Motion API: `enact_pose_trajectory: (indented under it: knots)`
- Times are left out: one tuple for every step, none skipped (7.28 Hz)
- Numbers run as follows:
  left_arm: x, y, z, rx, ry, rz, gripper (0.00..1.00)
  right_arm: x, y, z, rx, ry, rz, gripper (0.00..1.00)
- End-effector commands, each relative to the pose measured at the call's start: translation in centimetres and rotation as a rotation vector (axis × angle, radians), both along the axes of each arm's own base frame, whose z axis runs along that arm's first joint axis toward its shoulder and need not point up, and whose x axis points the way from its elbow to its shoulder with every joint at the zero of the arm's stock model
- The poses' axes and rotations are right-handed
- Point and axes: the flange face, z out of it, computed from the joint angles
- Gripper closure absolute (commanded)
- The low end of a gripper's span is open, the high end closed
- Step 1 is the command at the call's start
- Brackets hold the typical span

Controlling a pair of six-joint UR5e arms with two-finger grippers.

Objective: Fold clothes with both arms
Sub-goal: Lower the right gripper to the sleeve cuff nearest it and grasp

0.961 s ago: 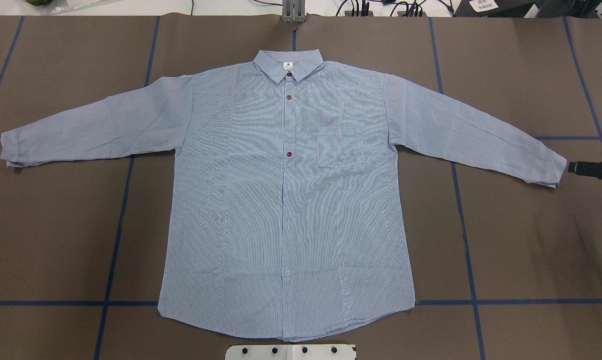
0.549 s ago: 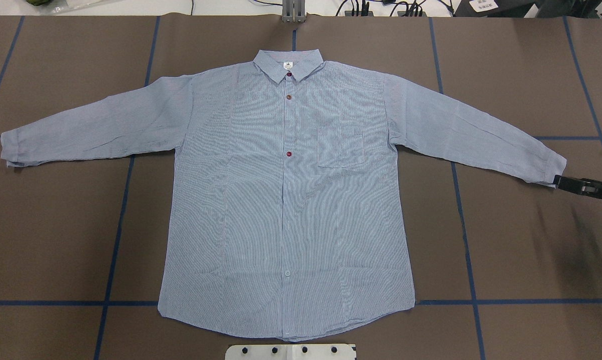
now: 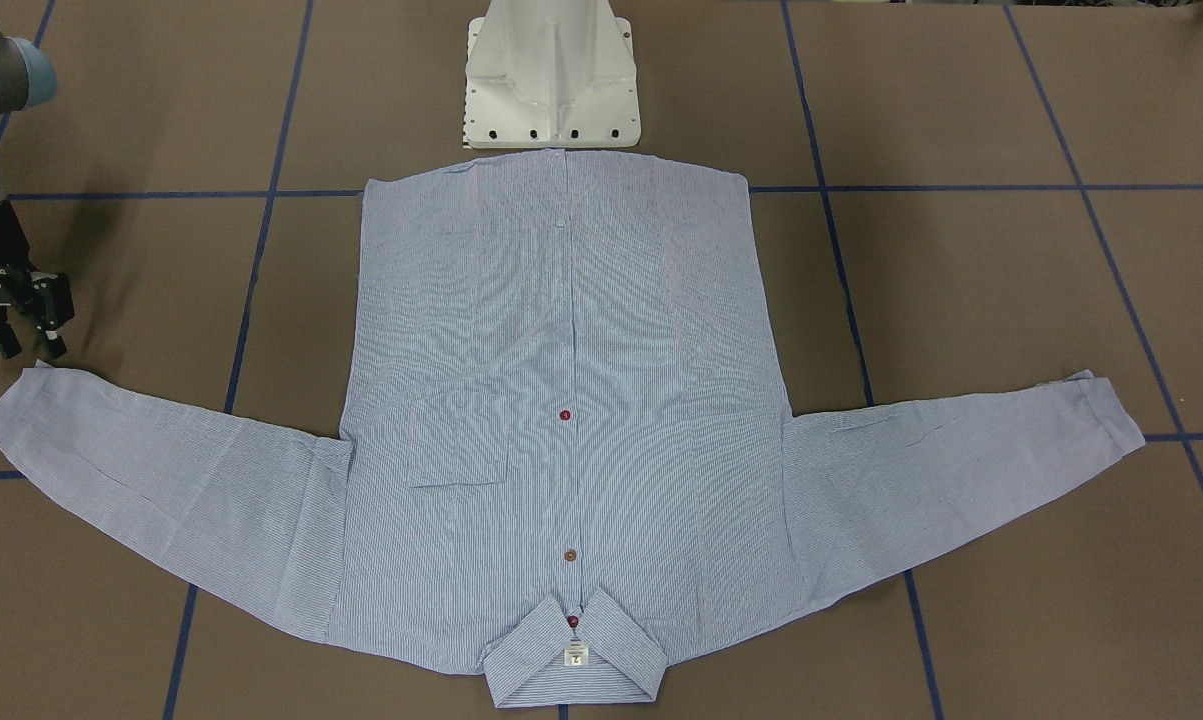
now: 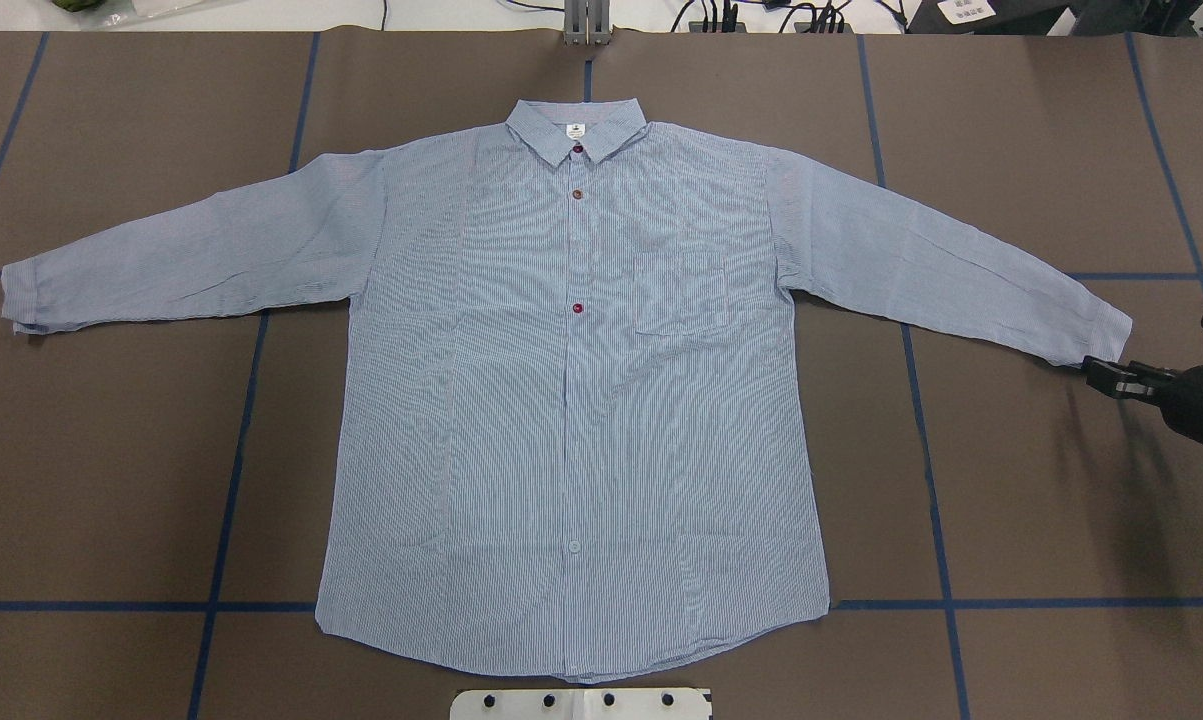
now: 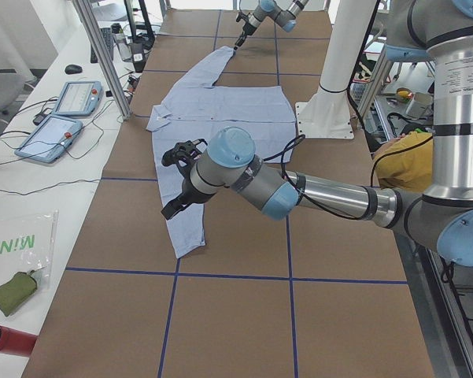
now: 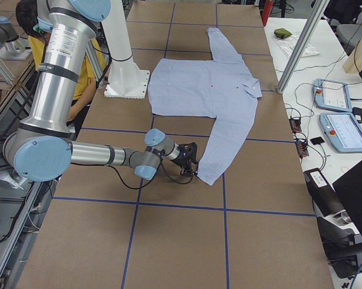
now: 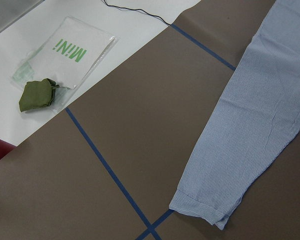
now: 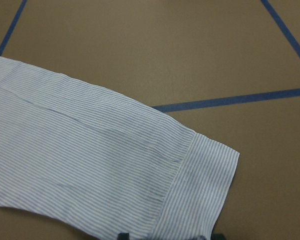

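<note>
The light blue striped shirt (image 4: 571, 400) lies flat and face up on the brown table, collar (image 4: 576, 125) away from the robot, both sleeves spread wide. My right gripper (image 4: 1101, 372) is low at the near corner of the right cuff (image 4: 1101, 335), open. In the right wrist view its fingertips (image 8: 125, 235) straddle the cuff's edge (image 8: 199, 190). Seen from the front, its fingers (image 3: 6, 345) point down just above that cuff (image 3: 1, 410). My left gripper (image 5: 171, 185) hovers above the left sleeve (image 5: 185, 216); I cannot tell whether it is open. The left cuff (image 7: 199, 207) lies flat.
The white pedestal base (image 3: 551, 80) stands at the shirt's hem. Blue tape lines (image 4: 231, 450) cross the table. A green pouch (image 7: 37, 95) and a plastic bag (image 7: 65, 52) lie on the white side table past the left cuff. Tablets (image 5: 59, 134) and a person in yellow (image 6: 78, 66) are alongside.
My right gripper has come down at the right cuff's near corner. The shirt has not moved.
</note>
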Motion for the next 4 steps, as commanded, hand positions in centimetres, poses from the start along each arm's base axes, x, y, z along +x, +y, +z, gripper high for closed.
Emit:
enact_pose_trajectory:
  knots:
    - [0.0,0.0,-0.1,0.002,0.000,0.000,0.00,-0.5,-0.7,0.2,0.019,0.017,0.011,0.38]
    - [0.0,0.0,-0.2,0.003,0.002,0.000,0.00,-0.3,-0.8,0.4,0.025,0.027,0.028,0.38]
    - [-0.1,0.1,-0.3,0.005,0.001,0.000,0.00,-0.2,-0.7,1.2,0.017,0.042,0.027,0.38]
    - [0.0,0.1,-0.3,0.006,0.001,0.000,0.00,-0.1,-0.8,1.6,0.017,0.050,0.034,0.38]
